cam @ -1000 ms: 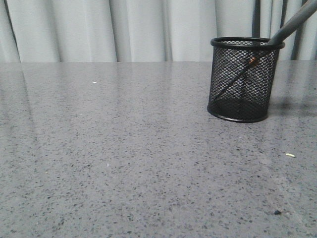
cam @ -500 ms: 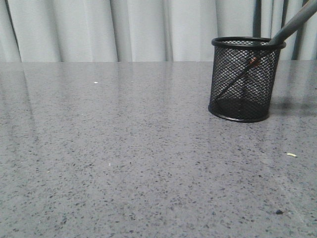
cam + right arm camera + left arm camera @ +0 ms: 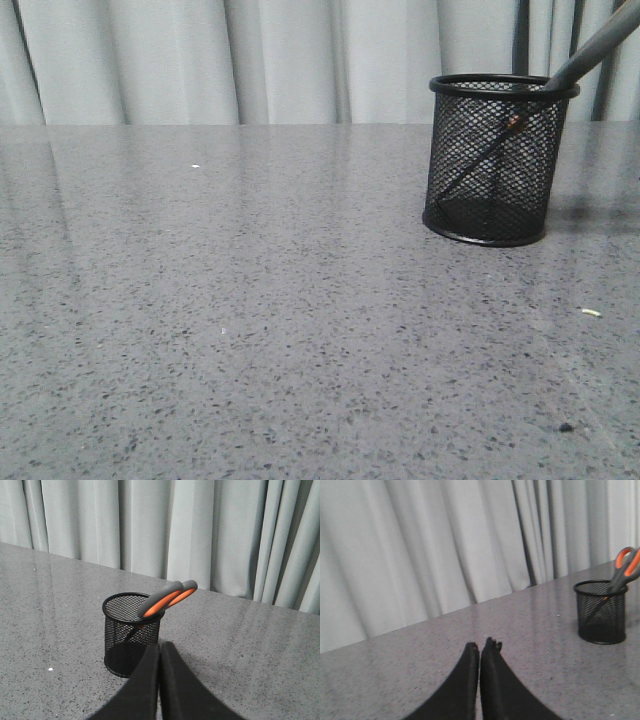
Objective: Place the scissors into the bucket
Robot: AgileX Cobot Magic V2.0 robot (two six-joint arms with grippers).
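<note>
- Nothing on the bench has truly moved since the earlier frames; only the front view has drifted a touch, so the black wire-mesh cylindrical bucket [image 3: 497,160] sits slightly further right.
- One pair of grey-handled scissors with orange-lined loops [image 3: 167,598] stands tilted inside the bucket, handles over the rim.
- One speckled grey stone bench [image 3: 250,300] carries the bucket.
- Two grippers: the left gripper [image 3: 480,647] and the right gripper [image 3: 159,647] are both closed, empty, apart from the bucket.
</note>
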